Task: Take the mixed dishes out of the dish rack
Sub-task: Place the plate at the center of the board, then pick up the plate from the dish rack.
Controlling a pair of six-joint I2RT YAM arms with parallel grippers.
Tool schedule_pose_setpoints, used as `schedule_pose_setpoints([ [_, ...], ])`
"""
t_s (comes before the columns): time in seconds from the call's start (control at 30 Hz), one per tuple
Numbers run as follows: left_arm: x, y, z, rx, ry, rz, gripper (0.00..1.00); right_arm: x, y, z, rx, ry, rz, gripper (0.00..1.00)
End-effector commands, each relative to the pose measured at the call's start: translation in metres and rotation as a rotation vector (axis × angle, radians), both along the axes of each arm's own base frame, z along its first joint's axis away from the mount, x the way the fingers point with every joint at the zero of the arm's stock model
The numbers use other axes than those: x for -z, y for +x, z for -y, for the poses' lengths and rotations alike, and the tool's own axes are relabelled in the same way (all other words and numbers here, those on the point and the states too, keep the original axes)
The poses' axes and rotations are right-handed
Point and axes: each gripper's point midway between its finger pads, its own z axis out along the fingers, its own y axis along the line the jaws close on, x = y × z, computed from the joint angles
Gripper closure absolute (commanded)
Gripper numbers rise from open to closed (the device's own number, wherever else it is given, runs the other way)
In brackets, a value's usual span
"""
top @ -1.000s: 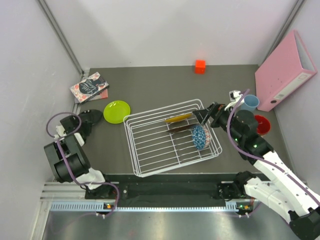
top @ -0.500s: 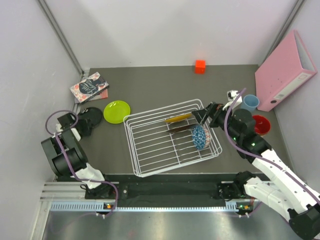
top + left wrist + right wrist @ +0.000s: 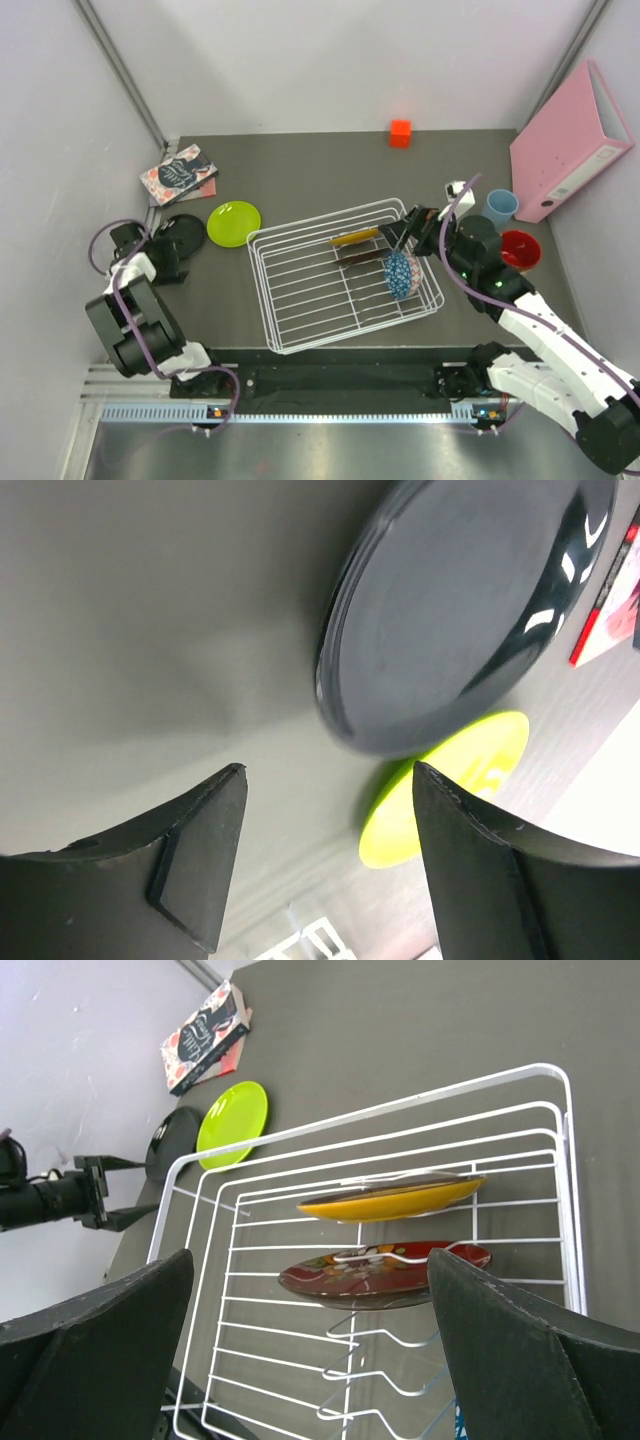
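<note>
Right tool (image 3: 408, 230), spread wide and empty, hovers at the dish rack (image 3: 300, 290) end nearest the right edge of the worktop (image 3: 320, 170), with the upright yellow plate (image 3: 357, 237) lying lengthwise toward it.

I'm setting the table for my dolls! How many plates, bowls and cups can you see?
Plates: 4 (lime green plate, black plate, yellow plate, reddish plate)
Bowls: 2 (blue patterned bowl, red bowl)
Cups: 1 (light blue cup)
Total: 7
</note>
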Motion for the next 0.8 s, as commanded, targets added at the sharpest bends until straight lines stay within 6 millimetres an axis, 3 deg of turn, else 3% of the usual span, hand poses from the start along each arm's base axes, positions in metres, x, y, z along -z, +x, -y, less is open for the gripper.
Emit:
schedule_pose_setpoints([
  [0.0,-0.024,-0.017,0.010,0.001,0.002,0.019,0.28,-0.021,0.001,-0.008,-0.032,0.049,0.057,0.00],
  [0.17,-0.073,0.000,0.036,0.057,0.020,0.167,0.27,-0.027,0.002,-0.007,-0.025,0.056,0.071,0.00],
  [0.4,-0.190,0.028,0.081,0.193,0.281,0.460,0.22,-0.036,0.006,0.000,0.013,0.021,0.083,0.00],
  [0.5,-0.229,0.040,0.124,0.390,0.391,0.561,0.23,-0.036,0.008,0.006,0.043,0.002,0.085,0.00],
  [0.57,-0.239,0.047,0.169,0.583,0.450,0.600,0.25,-0.034,0.011,0.012,0.076,-0.018,0.071,0.00],
  [0.6,-0.239,0.044,0.200,0.695,0.451,0.620,0.27,-0.033,0.013,0.015,0.093,-0.029,0.068,0.00],
  [0.67,-0.234,0.048,0.235,0.883,0.509,0.646,0.30,-0.030,0.012,0.018,0.105,-0.044,0.061,0.00],
  [0.7,-0.231,0.039,0.272,1.021,0.493,0.677,0.32,-0.030,0.014,0.021,0.127,-0.052,0.063,0.00],
  [0.73,-0.236,0.035,0.295,1.171,0.562,0.728,0.37,-0.032,0.015,0.024,0.137,-0.056,0.068,0.00],
  [0.77,-0.216,0.034,0.322,1.317,0.562,0.702,0.39,-0.032,0.015,0.026,0.150,-0.063,0.067,0.00],
])
